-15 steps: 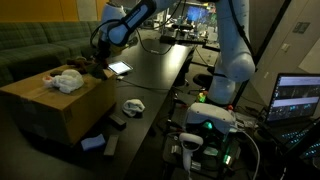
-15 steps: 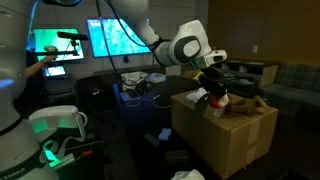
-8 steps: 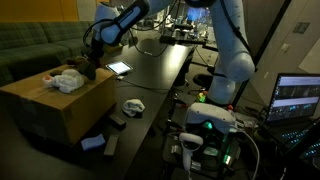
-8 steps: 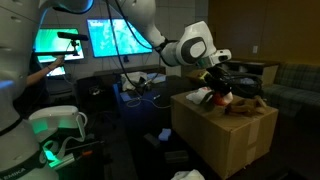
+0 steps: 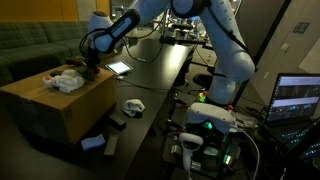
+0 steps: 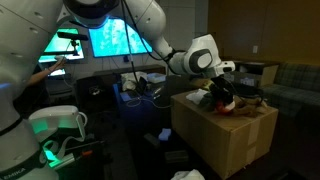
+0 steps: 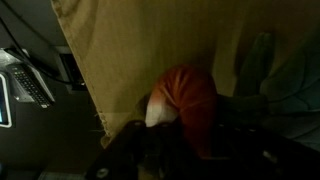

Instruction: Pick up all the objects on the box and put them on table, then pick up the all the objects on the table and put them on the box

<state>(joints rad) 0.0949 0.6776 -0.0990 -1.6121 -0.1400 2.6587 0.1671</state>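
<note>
In an exterior view the gripper (image 5: 90,66) is seen just above the box (image 5: 60,115); in the wrist view the red toy (image 7: 190,95) is shown at its tips, seemingly pinched by near-closed jaws, so placing is judged in hand: lowering, then release, is called for

Desk (image 5: 160,75), black, smooth top: tablet (image 5: 119,68), screen lit; pale grey cloth (image 5: 133,105); blue piece (image 5: 92,142); dark bar (image 5: 110,146). Cardboard box (image 5: 60,115): white fluffy toy (image 5: 68,80).
</note>
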